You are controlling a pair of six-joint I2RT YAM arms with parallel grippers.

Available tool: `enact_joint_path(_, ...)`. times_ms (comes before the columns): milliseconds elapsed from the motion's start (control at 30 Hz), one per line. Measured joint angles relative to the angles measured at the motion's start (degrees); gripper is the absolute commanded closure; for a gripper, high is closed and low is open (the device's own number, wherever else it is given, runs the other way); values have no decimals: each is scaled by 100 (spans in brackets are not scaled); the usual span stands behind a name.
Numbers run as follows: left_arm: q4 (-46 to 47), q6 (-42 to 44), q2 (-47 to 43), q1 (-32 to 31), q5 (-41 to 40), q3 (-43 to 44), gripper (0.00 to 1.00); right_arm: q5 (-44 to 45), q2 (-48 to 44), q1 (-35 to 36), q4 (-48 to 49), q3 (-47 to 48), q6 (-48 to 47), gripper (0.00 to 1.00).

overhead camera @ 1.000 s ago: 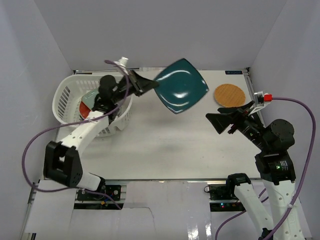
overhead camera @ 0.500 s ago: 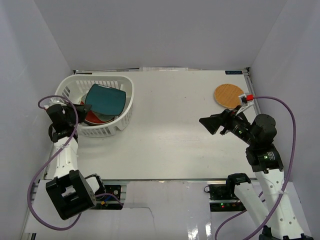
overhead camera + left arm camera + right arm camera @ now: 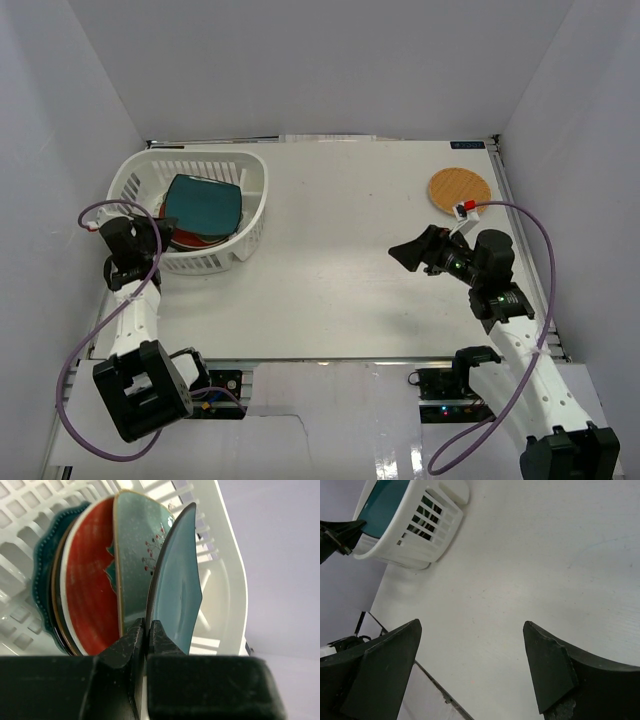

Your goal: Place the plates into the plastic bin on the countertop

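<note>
The white plastic bin [image 3: 255, 172] stands at the back left of the countertop [image 3: 330, 270]. The dark-teal square plate [image 3: 205, 203] lies on top of the stack inside it. My left gripper [image 3: 162, 228] is at the bin's near left rim, shut on that plate's edge. In the left wrist view my left gripper [image 3: 146, 630] pinches the dark-teal plate [image 3: 177, 590], with a pale-green dish [image 3: 135, 545], the red-and-teal floral plate [image 3: 92, 580] and the teal scalloped plate [image 3: 42, 565] behind it. The orange woven plate [image 3: 459, 189] lies at the back right. My right gripper [image 3: 403, 252] is open and empty, near-left of the orange plate.
Pale grey walls close in the countertop on three sides. In the right wrist view my right gripper [image 3: 472, 624] hangs over bare tabletop, with the bin [image 3: 427, 535] at upper left. The table's near edge [image 3: 435, 692] shows below.
The left arm carried the dark-teal plate from above mid-table into the bin and swung to the bin's left side. The right gripper shifted left and nearer.
</note>
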Motion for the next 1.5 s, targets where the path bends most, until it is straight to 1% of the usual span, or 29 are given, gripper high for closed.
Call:
enact_joint_path(100, 160, -61, 2, 0, -240, -101, 100, 96, 238, 0, 284, -234, 90, 12)
enact_joint_path(300, 433, -114, 105, 4, -595, -205, 100, 481, 907, 0, 918, -297, 146, 10)
enact_joint_path(333, 492, -116, 107, -2, -647, -227, 95, 564, 1064, 0, 1027, -297, 140, 10)
enact_joint_path(400, 557, -140, 144, -4, -695, -238, 76, 750, 1397, 0, 1167, -295, 109, 9)
enact_joint_path(433, 581, -136, 164, -7, -713, -238, 52, 879, 1576, 0, 1239, -295, 90, 8)
enact_joint_path(500, 625, -118, 164, -2, -789, -238, 28, 1174, 1897, -15, 1335, -293, 46, 8)
enact_joint_path(533, 612, -114, 162, 0, -820, -245, 10, 1327, 2022, -37, 1381, -293, 31, 8)
enact_joint_path(567, 667, -144, 157, -7, -815, -247, 2, 1508, 2170, -87, 1432, -291, 28, 9)
enact_joint_path(633, 693, -129, 85, -50, -763, -210, 2, 1731, 2422, -256, 1563, -273, 33, 11)
enact_joint_path(700, 638, -98, -42, -46, -767, -192, 2, 1926, 2723, -533, 1722, -227, 83, 16)
enact_joint_path(733, 601, -76, -98, -46, -767, -168, 2, 2037, 2889, -702, 1818, -197, 144, 22)
enact_joint_path(800, 503, -7, -190, -50, -765, -103, 2, 2177, 3139, -1021, 1974, -136, 251, 27)
enact_joint_path(833, 448, 35, -229, -50, -769, -66, 2, 2238, 3276, -1189, 2063, -96, 330, 31)
enact_joint_path(867, 382, 81, -256, -52, -769, -9, 2, 2291, 3421, -1366, 2186, -59, 387, 34)
enact_joint_path(900, 308, 140, -267, -59, -769, 57, 2, 2361, 3589, -1572, 2330, -17, 496, 35)
enact_joint_path(967, 61, 350, -245, -151, -739, 278, 2, 2422, 3963, -1976, 2621, 46, 776, 36)
enact_joint_path(1033, -136, 693, -181, -372, -774, 577, 2, 2444, 4387, -2293, 2959, 79, 1062, 34)
enact_joint_path(1100, -417, 1093, -120, -898, -901, 1034, 2, 2485, 4898, -2481, 3193, 170, 1331, 32)
enact_joint_path(1200, -645, 1585, -170, -1694, -925, 1628, 2, 2450, 5681, -2551, 3438, 501, 1679, 30)
enact_joint_path(1267, -658, 1801, -317, -2041, -953, 1836, 2, 2415, 6107, -2553, 3731, 846, 1880, 32)
enact_joint_path(1333, -675, 1978, -573, -2273, -1038, 1886, 2, 2323, 6548, -2553, 4072, 1130, 2144, 37)
enact_joint_path(1433, -780, 2085, -859, -2505, -1338, 1886, 2, 2208, 7047, -2551, 4586, 1388, 2516, 39)
enact_joint_path(1500, -848, 2120, -970, -2544, -1600, 1884, 2, 2164, 7257, -2553, 4826, 1497, 2717, 42)
